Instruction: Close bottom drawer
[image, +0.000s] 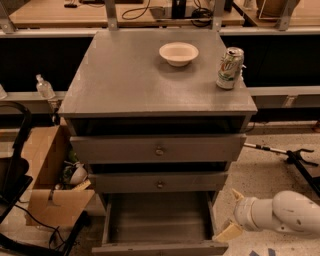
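Note:
The grey wooden cabinet (125, 75) stands in the middle of the camera view. Its bottom drawer (159, 220) is pulled out, and its grey inside shows with nothing in it. The drawer's front (160, 248) lies at the lower edge of the view; its knob is out of view. My gripper (230, 214) is at the lower right on a white arm (285, 212), just right of the drawer's front right corner. Its two beige fingers (226, 233) are spread apart and hold nothing.
A white bowl (178, 53) and a green soda can (229, 68) stand on the cabinet top. The two upper drawers (159, 149) are slightly ajar. An open cardboard box (47, 170) and a black frame (15, 175) are at the left. A grabber tool (290, 155) lies on the floor at the right.

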